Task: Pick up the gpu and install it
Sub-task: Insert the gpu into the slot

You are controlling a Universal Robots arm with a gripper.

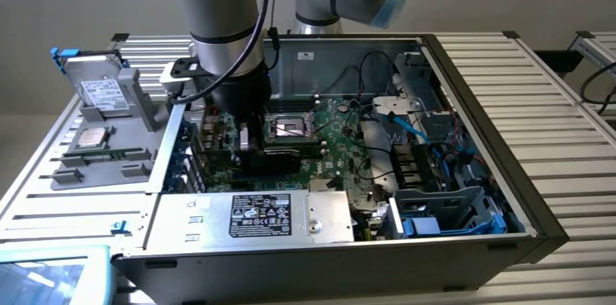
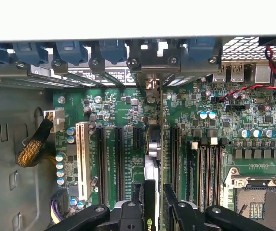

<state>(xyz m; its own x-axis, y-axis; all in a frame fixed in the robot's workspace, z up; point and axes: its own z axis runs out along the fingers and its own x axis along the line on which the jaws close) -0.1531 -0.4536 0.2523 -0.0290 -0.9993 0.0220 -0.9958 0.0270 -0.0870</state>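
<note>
While the gpu (image 2: 153,159) stands on edge between the fingers (image 2: 137,202), seen end-on in the wrist view as a thin card with its silver bracket toward the case's rear wall, we judge it to be at an expansion slot on the motherboard (image 2: 210,125). The gripper (image 2: 150,209) is opening around the gpu, one finger on either face of the card. In the exterior view the gripper (image 1: 248,128) reaches down inside the open computer case (image 1: 539,226), just beside the empty CPU socket (image 1: 288,128).

To do this step well, we would keep the card's edge parallel to the long black PCIe slots (image 2: 110,163) and its bracket lined up with the gap in the rear slot covers (image 2: 150,57), then press straight down without tilting. We cannot tell whether the card's connector already touches the slot.

Outside the case, on the ribbed surface (image 1: 568,89), a grey fixture (image 1: 111,139) carries a labelled drive (image 1: 97,89) and a RAM stick (image 1: 106,152). The power supply (image 1: 260,217) sits at the case's near edge.
</note>
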